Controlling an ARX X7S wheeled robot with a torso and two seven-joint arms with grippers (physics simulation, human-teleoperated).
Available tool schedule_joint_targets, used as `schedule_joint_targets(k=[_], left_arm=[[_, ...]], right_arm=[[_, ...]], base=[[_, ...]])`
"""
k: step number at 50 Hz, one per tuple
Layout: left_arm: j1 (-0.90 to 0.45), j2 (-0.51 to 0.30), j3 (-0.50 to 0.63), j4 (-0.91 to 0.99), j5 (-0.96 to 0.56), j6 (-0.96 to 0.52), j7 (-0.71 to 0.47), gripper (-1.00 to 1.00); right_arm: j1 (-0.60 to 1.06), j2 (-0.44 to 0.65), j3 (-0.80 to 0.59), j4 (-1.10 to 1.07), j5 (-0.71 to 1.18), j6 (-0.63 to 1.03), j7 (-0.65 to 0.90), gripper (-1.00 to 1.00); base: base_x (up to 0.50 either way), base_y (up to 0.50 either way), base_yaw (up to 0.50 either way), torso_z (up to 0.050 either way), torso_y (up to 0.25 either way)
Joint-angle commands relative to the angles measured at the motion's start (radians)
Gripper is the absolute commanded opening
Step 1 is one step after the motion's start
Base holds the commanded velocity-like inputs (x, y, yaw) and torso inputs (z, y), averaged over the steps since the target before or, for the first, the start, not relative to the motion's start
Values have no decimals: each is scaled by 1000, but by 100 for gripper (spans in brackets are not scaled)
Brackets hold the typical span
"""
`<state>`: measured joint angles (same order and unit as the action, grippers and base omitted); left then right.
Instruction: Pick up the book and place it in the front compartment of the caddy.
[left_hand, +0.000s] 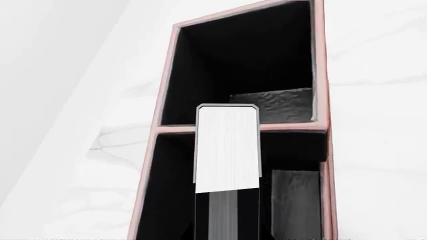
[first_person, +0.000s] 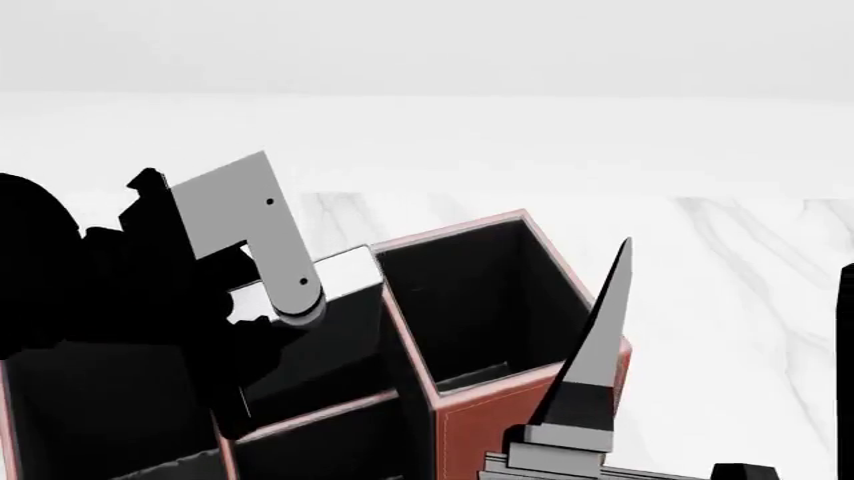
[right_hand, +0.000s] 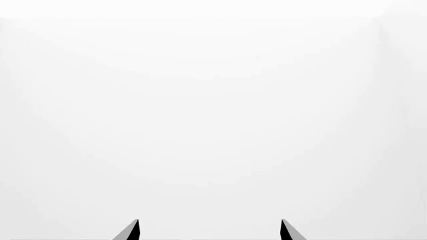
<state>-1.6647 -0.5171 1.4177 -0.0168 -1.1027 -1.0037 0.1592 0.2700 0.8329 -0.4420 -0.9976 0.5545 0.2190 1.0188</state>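
Note:
The book shows its white page edge between thin black covers and runs out from my left gripper, which is shut on it. It hangs over the caddy, a reddish-brown box with black lining and pale rims. Its far end shows against the divider between two compartments. In the head view the left arm reaches over the caddy, and a white sliver of the book shows beside it. My right gripper is open and holds nothing; one of its fingers rises in front of the caddy's near right corner.
The caddy stands on a white marbled table. In the left wrist view, grey inner panels stand low inside the compartments. The right wrist view shows only a blank white surface.

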Motion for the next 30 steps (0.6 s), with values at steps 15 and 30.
schedule_joint_targets(k=[15, 30], left_arm=[[71, 13, 27, -69, 106, 83, -5, -100], [114, 32, 47, -136, 160, 153, 17, -100]], right_arm=[[6, 4, -13, 9, -1, -6, 3, 100], [6, 0, -24, 25, -7, -15, -3, 100]], base=[[0, 0, 0, 1, 2], [0, 0, 0, 0, 1]])
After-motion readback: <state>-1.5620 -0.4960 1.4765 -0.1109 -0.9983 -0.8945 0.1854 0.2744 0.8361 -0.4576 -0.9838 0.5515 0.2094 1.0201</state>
